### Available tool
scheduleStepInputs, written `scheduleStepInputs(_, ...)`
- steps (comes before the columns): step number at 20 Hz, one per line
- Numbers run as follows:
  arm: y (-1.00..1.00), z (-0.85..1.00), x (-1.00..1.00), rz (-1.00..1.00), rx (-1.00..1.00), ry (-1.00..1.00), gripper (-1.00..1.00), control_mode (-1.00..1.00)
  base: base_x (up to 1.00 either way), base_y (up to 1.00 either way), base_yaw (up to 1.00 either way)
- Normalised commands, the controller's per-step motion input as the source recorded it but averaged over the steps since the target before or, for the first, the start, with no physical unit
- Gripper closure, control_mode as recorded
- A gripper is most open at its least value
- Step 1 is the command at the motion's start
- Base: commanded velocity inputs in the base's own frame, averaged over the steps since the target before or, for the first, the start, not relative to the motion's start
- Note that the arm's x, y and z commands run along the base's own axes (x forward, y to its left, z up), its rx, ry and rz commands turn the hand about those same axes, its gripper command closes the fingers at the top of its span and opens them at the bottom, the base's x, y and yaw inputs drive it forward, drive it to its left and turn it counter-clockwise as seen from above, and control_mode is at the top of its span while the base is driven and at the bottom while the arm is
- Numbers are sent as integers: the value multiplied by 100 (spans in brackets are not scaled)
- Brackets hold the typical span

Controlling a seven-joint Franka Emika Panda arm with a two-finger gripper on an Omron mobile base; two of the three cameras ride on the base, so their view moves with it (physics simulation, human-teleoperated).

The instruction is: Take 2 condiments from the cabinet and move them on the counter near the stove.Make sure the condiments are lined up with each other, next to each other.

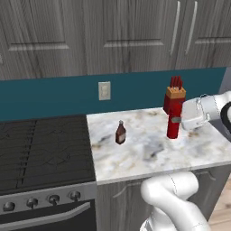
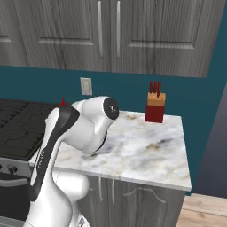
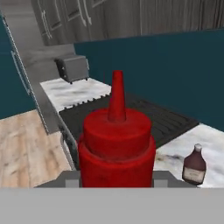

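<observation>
The slim red squeeze bottle (image 1: 173, 126) stands upright over the right half of the marble counter (image 1: 135, 158), in front of the knife block. My gripper (image 1: 175, 120) reaches in from the right and is shut on the bottle's middle. I cannot tell whether the base touches the marble. In the hand view the red bottle (image 3: 117, 144) rises close between the jaws of the gripper (image 3: 117, 180), nozzle up. The squat brown bottle (image 1: 120, 133) stands free on the counter to the left, nearer the stove (image 1: 43, 149); it is the brown bottle (image 3: 194, 165) at the lower right of the hand view.
A red knife block (image 1: 175, 94) with a tan top and red handles stands against the teal wall at the back right. A wall outlet (image 1: 104, 90) sits above the counter. Grey door cabinets (image 1: 117, 31) hang overhead. In the right base view my arm (image 2: 84, 128) hides the counter's left part.
</observation>
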Motion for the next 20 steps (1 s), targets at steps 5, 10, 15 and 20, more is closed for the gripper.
scheduleStepInputs(5,18,-43,32,21,10,8,100,-100,0,0,0)
scheduleStepInputs(10,10,-43,13,3,8,2,100,-100,0,0,0)
scheduleStepInputs(15,31,-37,21,-1,9,0,100,-100,0,0,0)
scheduleStepInputs(20,51,-33,45,-5,0,-2,100,-100,0,0,0)
